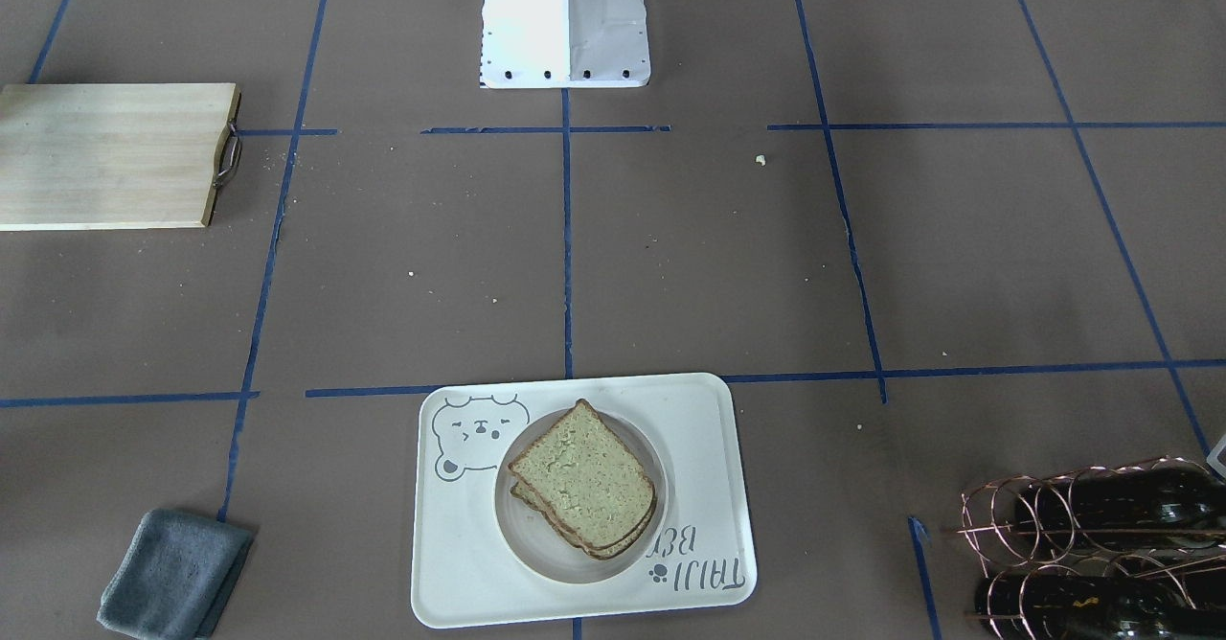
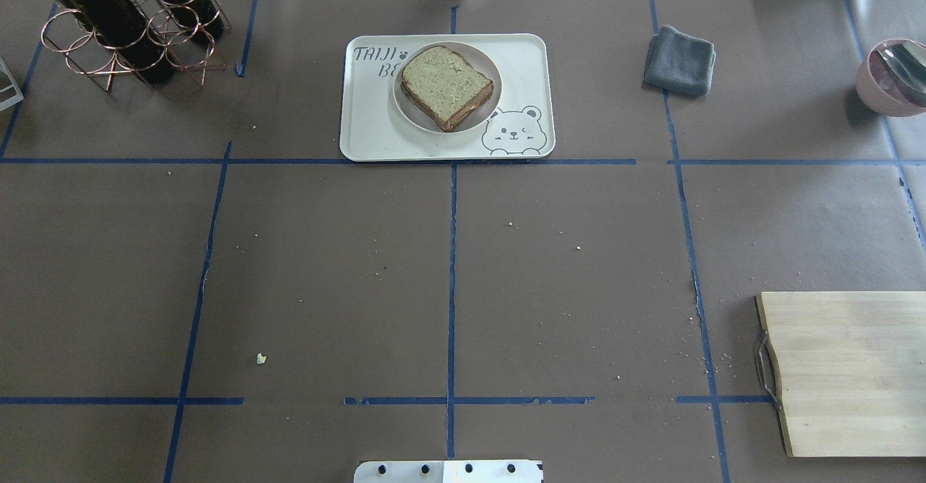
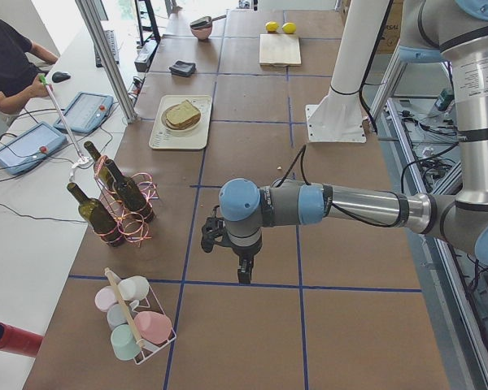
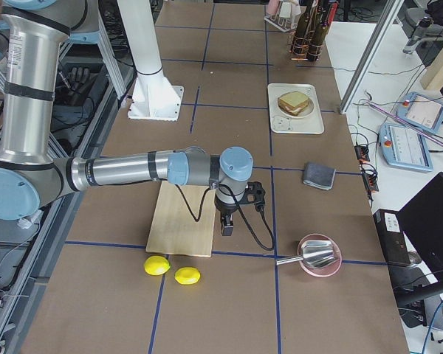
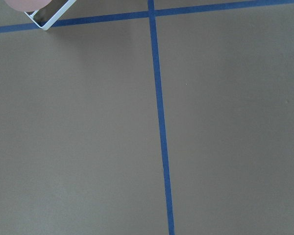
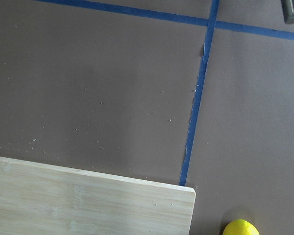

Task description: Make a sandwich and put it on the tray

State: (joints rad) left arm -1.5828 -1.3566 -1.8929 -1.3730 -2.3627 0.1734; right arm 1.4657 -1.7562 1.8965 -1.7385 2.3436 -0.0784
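Note:
The sandwich (image 1: 584,477), two greenish-tan bread slices with dark crust, lies stacked on a small round white plate (image 1: 522,535) on the cream tray (image 1: 699,429) with the bear drawing. It also shows in the overhead view (image 2: 446,85). The egg is hidden between the slices. My left gripper (image 3: 242,272) hangs over bare table far from the tray. My right gripper (image 4: 227,225) hangs beside the cutting board's edge. Both show only in the side views, so I cannot tell whether they are open or shut.
A wooden cutting board (image 2: 846,371) lies on my right. A grey cloth (image 2: 680,60) and a pink bowl (image 2: 893,74) are at the far right. A wire rack with wine bottles (image 2: 123,24) stands far left. Two lemons (image 4: 156,265) lie past the board.

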